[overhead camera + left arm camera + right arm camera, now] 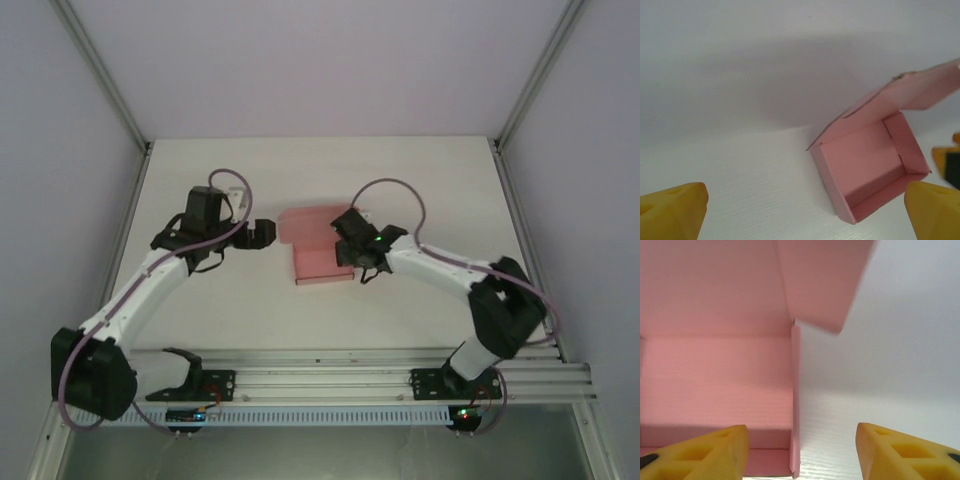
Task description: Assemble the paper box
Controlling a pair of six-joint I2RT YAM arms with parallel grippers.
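The paper box is a salmon-pink tray lying on the white table, its lid hinged up at the far side. The left wrist view looks into the tray of the paper box under its raised lid. My left gripper stands open just left of the box, touching nothing, with yellow fingertips wide apart. My right gripper hovers over the box's right end. It is open, and the box's right wall stands between its fingertips, untouched. A lid side flap hangs above.
White walls and metal frame posts enclose the table. An aluminium rail carrying both arm bases runs along the near edge. Bare white tabletop surrounds the box.
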